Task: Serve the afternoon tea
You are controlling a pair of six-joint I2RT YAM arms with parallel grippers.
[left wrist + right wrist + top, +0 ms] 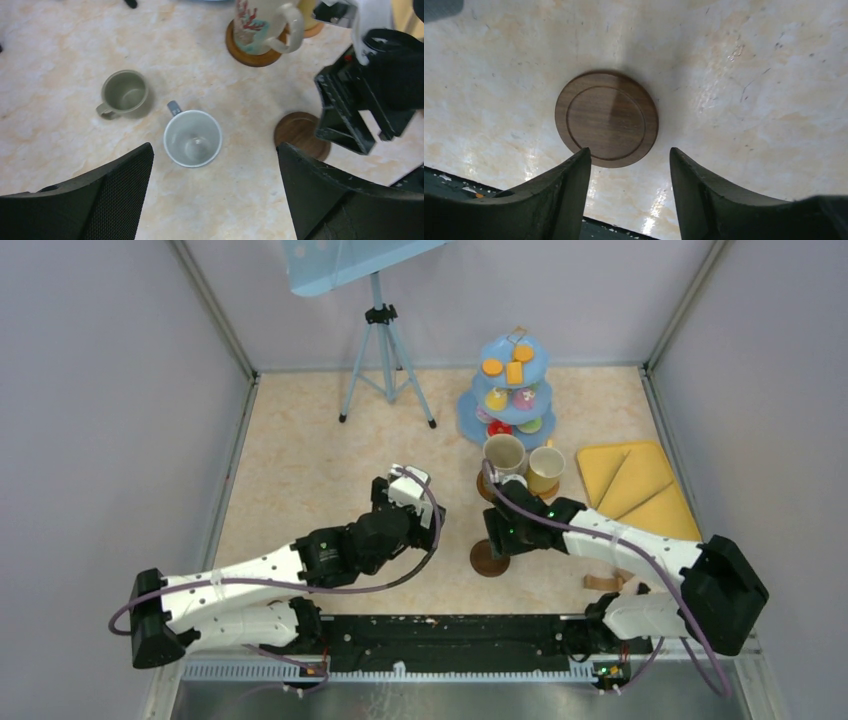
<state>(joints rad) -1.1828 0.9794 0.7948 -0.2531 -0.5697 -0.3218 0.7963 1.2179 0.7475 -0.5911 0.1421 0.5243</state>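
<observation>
Tabletop: cream-beige marbling, faint orange veins.
Cake stand: light blue.
Toy cakes: orange on top; yellow, pink, red and green lower down.
Large mug: cream, red coral-branch print, teal near the foot.
Yellow mug: plain yellow.
Olive-grey mug: one tone.
Pale grey mug: slate-blue handle.
Coaster: dark brown, wood-grained.
Tray: flat yellow.

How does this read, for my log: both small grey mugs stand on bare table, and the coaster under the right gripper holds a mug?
Not quite. The right wrist view shows the coaster under the right gripper bare, with no mug. Both small grey mugs do stand on bare table.
</observation>
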